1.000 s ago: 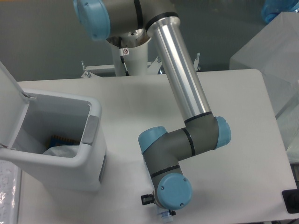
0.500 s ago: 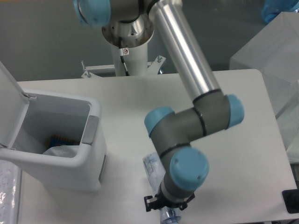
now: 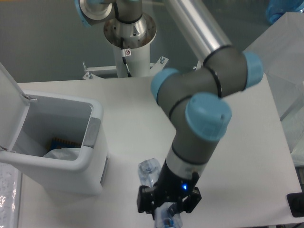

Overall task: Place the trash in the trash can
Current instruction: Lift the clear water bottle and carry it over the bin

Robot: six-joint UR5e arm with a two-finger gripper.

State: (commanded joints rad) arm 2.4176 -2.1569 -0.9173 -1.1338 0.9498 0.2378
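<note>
At the desk's (image 3: 237,156) near edge, the claw (image 3: 166,213) appears clamped on the bottle (image 3: 151,172), which juts up and left of it. Step in hand: pickup. Next comes a carry left to the open trash can (image 3: 92,156).

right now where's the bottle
The bottle is near the table's front edge at bottom centre, right of the trash can, with its middle hidden under the gripper.
</note>
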